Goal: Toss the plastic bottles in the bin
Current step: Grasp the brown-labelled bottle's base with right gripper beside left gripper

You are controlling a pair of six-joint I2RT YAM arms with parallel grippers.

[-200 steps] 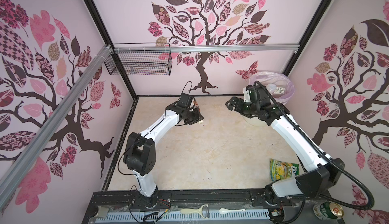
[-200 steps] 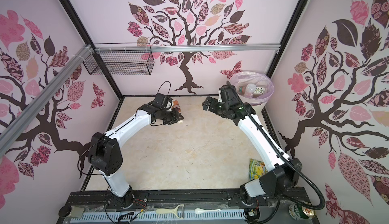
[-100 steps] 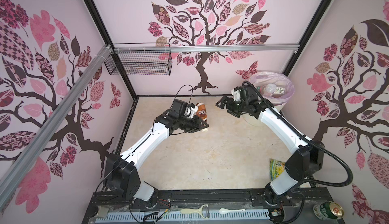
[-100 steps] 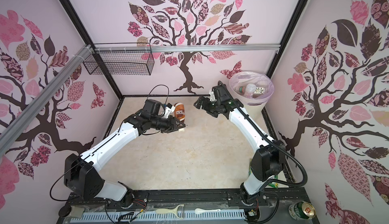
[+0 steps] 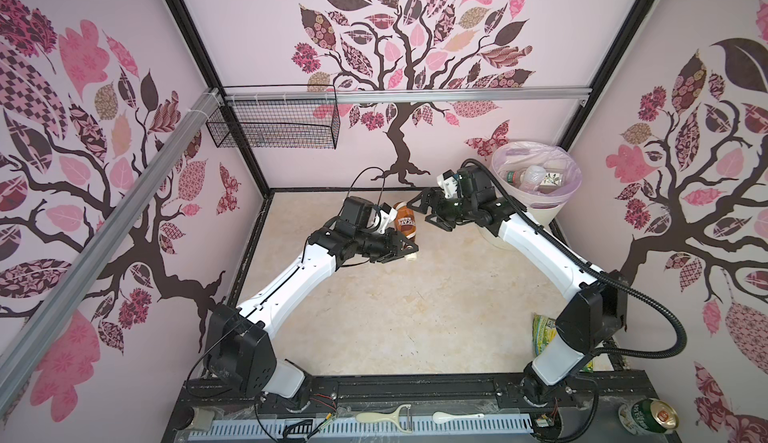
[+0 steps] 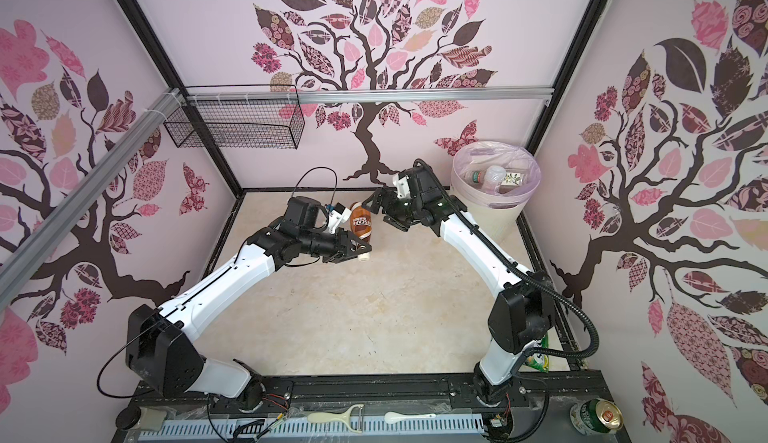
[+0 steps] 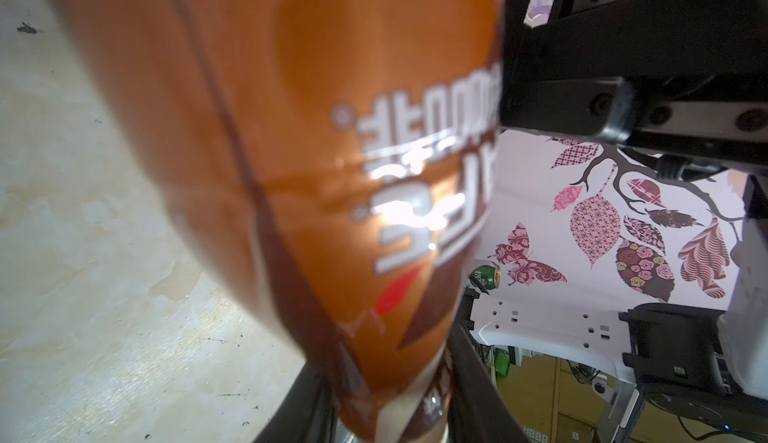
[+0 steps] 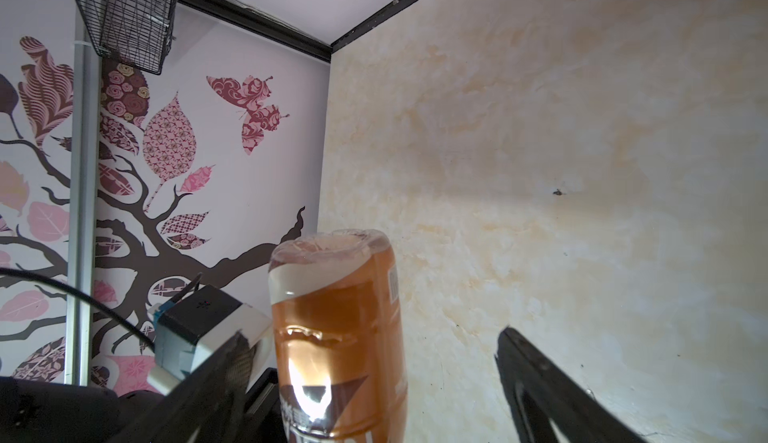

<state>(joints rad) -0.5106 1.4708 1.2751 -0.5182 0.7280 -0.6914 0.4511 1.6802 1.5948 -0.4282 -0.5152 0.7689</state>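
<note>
Clamped by the neck in the left gripper [image 5: 402,250], near frame centre in both top views: a brown-wrapped bottle [image 5: 405,222], cap toward the lower edge, base tilted up toward the back wall. Straddled at that base by the right gripper [image 5: 424,214], spread wide and not gripping, one finger [image 8: 216,378] just beside the wrap, a clear gap opposite. Further right, the cream bin [image 5: 544,212], clear bottles [image 5: 525,175] lying inside.
</note>
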